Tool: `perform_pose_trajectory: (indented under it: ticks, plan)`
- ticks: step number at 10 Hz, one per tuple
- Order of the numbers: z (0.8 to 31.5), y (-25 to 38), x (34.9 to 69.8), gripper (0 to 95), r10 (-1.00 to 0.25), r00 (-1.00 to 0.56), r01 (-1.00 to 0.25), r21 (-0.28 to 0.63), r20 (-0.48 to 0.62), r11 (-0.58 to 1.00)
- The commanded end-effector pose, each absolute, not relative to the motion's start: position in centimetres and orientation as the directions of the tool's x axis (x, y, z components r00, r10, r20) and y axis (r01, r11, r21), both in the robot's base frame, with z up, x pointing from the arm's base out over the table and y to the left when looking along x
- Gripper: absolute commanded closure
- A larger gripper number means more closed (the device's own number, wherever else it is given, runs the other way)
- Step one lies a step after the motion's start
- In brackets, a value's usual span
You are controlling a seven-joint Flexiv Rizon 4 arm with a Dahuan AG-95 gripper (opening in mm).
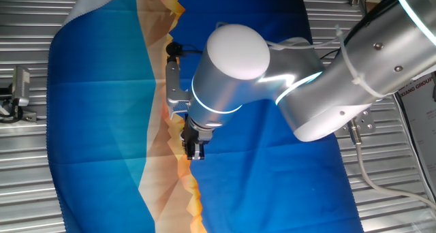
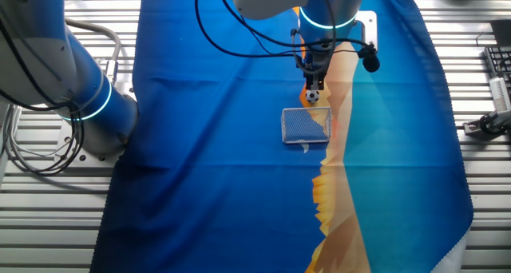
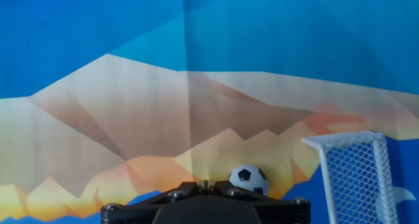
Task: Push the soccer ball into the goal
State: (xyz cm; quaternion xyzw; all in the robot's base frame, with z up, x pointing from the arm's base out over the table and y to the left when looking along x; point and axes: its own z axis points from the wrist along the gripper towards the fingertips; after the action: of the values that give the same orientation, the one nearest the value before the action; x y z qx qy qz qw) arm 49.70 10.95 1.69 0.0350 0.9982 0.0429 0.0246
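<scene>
The soccer ball (image 3: 249, 179), tiny and white with black patches, lies on the printed cloth just ahead and right of my gripper (image 3: 205, 183). The jaws are shut together with nothing between them. The goal (image 3: 357, 175), white frame with pale mesh, stands to the right of the ball. In the other fixed view the ball (image 2: 314, 96) sits between the gripper (image 2: 312, 84) and the goal (image 2: 306, 126), a short gap from the goal's frame. In one fixed view the gripper (image 1: 195, 151) points down at the cloth; the ball and goal are hidden behind the arm.
A blue cloth with an orange mountain print (image 2: 239, 169) covers the slatted metal table (image 2: 48, 225). A second arm's base (image 2: 88, 97) stands at the left. A keyboard edge (image 2: 497, 65) and a black tool (image 2: 487, 123) lie at the right.
</scene>
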Motion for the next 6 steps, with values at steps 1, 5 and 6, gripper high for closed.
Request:
perform_pose_trajectory:
  ticks: [1,5,6]
  plan:
    - [1.68,10.93,49.71,95.0,0.070,-0.996,0.066,0.088,-0.046,0.994]
    - [1.39,10.85,49.83,95.0,0.068,-0.996,0.063,0.088,-0.050,0.994]
    - [1.37,10.84,49.83,95.0,0.068,-0.996,0.063,0.085,-0.049,0.994]
